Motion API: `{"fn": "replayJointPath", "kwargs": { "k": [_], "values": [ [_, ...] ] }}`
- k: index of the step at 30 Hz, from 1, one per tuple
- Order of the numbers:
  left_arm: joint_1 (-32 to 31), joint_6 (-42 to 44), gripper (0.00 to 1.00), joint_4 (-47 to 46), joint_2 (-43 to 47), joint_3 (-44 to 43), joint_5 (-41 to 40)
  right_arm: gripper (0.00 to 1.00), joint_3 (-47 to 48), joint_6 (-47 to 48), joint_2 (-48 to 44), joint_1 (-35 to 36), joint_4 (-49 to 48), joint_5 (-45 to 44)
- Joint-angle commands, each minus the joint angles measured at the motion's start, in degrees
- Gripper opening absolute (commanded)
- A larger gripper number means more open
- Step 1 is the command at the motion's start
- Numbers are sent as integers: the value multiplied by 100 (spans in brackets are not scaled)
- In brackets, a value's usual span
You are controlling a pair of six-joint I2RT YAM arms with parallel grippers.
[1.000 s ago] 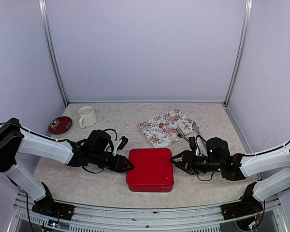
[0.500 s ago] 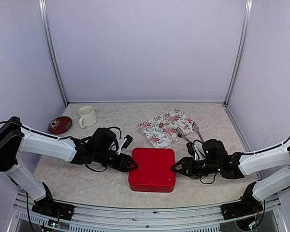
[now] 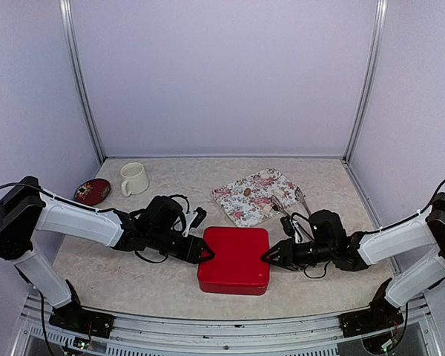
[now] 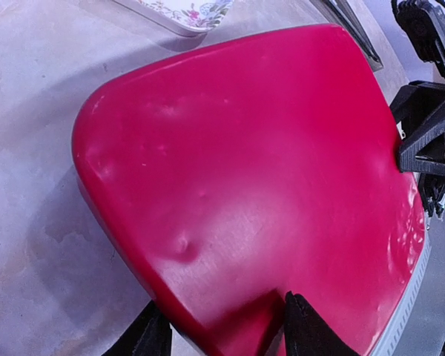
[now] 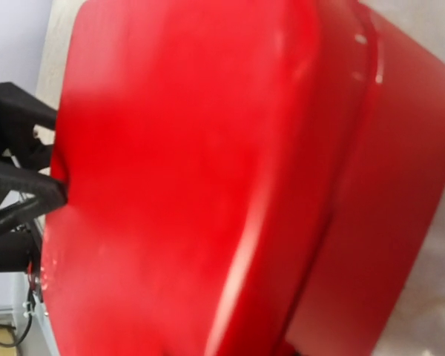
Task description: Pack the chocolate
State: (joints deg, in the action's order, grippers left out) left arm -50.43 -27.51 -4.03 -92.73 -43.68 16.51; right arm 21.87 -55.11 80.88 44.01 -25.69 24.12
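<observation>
A red box with its lid (image 3: 233, 259) sits at the near middle of the table. My left gripper (image 3: 207, 254) is at its left edge. In the left wrist view its jaws (image 4: 226, 334) straddle the rim of the red lid (image 4: 245, 163). My right gripper (image 3: 266, 257) meets the lid's right edge and also shows in the left wrist view (image 4: 400, 144). In the right wrist view the lid (image 5: 178, 170) sits skewed over the darker base (image 5: 400, 222), with my right gripper's fingers mostly hidden. One tiny brown chocolate (image 3: 248, 192) lies on the floral tray (image 3: 261, 182). Other chocolates are hidden.
Metal tongs (image 3: 289, 202) lie at the tray's right edge, just behind my right gripper. A white mug (image 3: 134, 178) and a small round red dish (image 3: 92, 191) stand at the back left. White walls enclose the table on three sides.
Both grippers have closed in on the red box from each side. The box has shifted slightly to the right. The right gripper's spread fingers have come onto the lid's edge.
</observation>
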Motion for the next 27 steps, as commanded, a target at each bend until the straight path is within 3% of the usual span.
{"fn": "replayJointPath", "kwargs": {
  "k": [1,8,14,27],
  "values": [
    [-28,195,55,166,-172,8,-71,34,-202,159,406,-87,245,-101],
    [-32,259,57,248,-280,-62,-107,22,-496,175,899,-275,-130,17],
    [127,151,53,43,-348,32,146,20,-350,306,1165,-288,-288,245],
    [886,336,83,212,-55,-307,354,61,409,882,358,-435,738,-231]
  ]
}}
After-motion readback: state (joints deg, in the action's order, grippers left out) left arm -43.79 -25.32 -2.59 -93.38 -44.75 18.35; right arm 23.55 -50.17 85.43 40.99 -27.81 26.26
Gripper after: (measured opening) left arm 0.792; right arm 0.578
